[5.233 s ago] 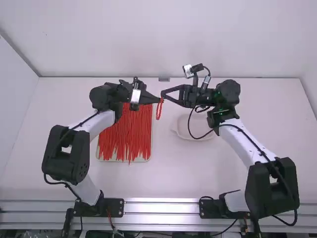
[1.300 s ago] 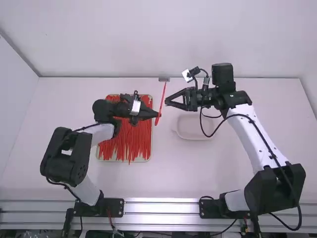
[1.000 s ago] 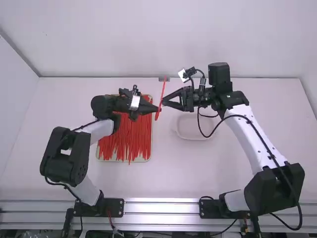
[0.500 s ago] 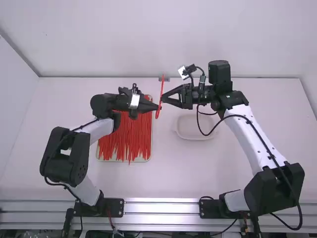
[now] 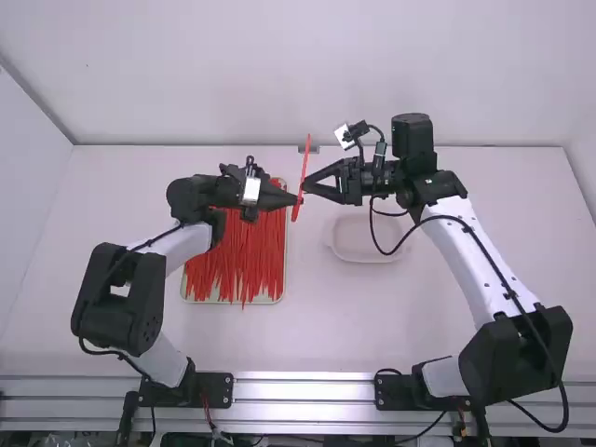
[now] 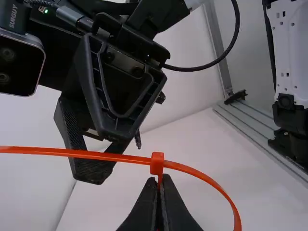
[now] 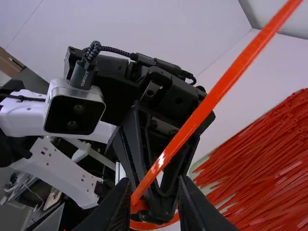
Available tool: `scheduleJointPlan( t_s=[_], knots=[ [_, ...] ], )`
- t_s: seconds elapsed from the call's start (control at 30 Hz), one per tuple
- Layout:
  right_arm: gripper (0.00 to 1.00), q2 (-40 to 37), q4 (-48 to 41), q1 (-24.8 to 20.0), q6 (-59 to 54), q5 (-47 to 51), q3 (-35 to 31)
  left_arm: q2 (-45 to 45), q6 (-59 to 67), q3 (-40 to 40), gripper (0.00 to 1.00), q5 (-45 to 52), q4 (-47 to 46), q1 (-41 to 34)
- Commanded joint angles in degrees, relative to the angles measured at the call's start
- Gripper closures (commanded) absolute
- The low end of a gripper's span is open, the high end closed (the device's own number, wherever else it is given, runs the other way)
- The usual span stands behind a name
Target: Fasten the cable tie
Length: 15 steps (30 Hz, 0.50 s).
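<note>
Over the white table (image 5: 447, 307), left gripper (image 6: 157, 187) pinches the cable tie (image 5: 304, 168); right gripper (image 5: 309, 190), part open, now straddles its tail, ready to cinch.

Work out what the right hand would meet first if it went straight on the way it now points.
The red cable tie, whose strap crosses between the right hand's open fingers. Just beyond is the left hand, shut on the tie; the gap between the hands is hard to judge.

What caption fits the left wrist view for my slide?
Left pincer shut at the head of a looped orange plastic cable tie.
</note>
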Motion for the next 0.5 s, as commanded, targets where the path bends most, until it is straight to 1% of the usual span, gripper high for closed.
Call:
scheduleJointPlan(
  t_s=[0.0,0.33,0.47],
  knots=[
    [0.73,-0.83,0.20,0.07,0.20,-1.92,1.14,-1.68,0.37,1.49,0.99,-0.42,0.46,-0.59],
    [0.74,-0.83,3.21,0.13,4.26,-3.72,1.14,-1.68,1.01,1.49,0.99,-0.44,0.42,-1.49],
    [0.75,-0.83,3.39,2.38,4.22,-3.45,1.14,-1.68,0.96,1.49,0.99,-1.70,0.35,-1.66]
  ],
)
